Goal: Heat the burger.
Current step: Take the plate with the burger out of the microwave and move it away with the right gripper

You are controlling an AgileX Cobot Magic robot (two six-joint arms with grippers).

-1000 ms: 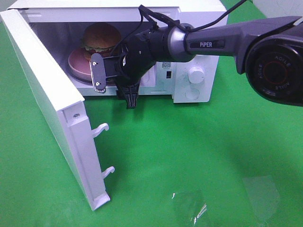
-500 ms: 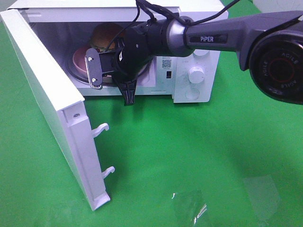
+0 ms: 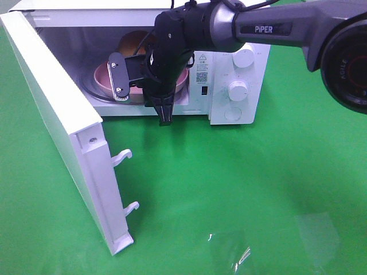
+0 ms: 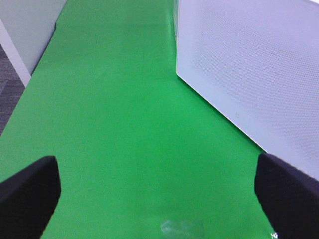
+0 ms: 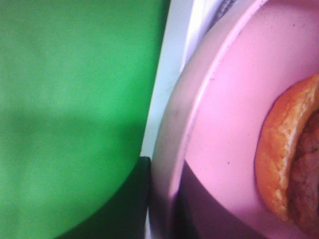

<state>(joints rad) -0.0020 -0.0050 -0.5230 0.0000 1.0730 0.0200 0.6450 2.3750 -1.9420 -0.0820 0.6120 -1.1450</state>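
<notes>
Clearly the right gripper [image 3: 139,87] is pinched nearly shut on the rim of the pink plate [image 3: 103,77], at the mouth of the microwave [image 3: 238,86]. On that plate sits the burger [image 5: 294,169], mostly hidden behind the wrist in the high view. The left gripper [image 4: 154,199] hangs wide open over the green cloth [image 4: 109,124], holding nothing, beside the door [image 3: 57,126], which stands open. Judging by this, the heating hasn't begun: the plate is not clearly released, the door needs closing, and the dial needs turning.
</notes>
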